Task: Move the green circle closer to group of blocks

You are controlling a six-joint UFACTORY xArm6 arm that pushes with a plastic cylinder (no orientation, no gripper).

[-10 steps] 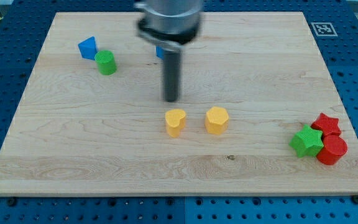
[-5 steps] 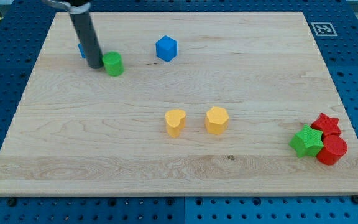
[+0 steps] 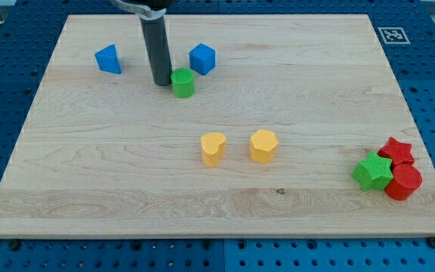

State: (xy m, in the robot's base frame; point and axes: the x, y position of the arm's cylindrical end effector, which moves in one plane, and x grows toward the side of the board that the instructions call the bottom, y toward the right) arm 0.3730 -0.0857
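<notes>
The green circle (image 3: 183, 83) is a small green cylinder at the board's upper middle, just below and left of a blue cube (image 3: 202, 59). My tip (image 3: 161, 82) rests on the board right against the green circle's left side. The rod rises from it toward the view's top. A group of blocks sits at the view's lower right: a green star (image 3: 373, 171), a red star (image 3: 396, 151) and a red cylinder (image 3: 403, 182), all touching.
A blue block (image 3: 108, 59) lies at the upper left. A yellow heart (image 3: 213, 149) and a yellow hexagon (image 3: 263, 146) sit side by side at the board's middle. A black-and-white marker (image 3: 391, 35) is at the board's upper right corner.
My tip went from the board's middle to the green circle's left side, then slid right. The green circle moved right, away from the blue block and up to the blue cube.
</notes>
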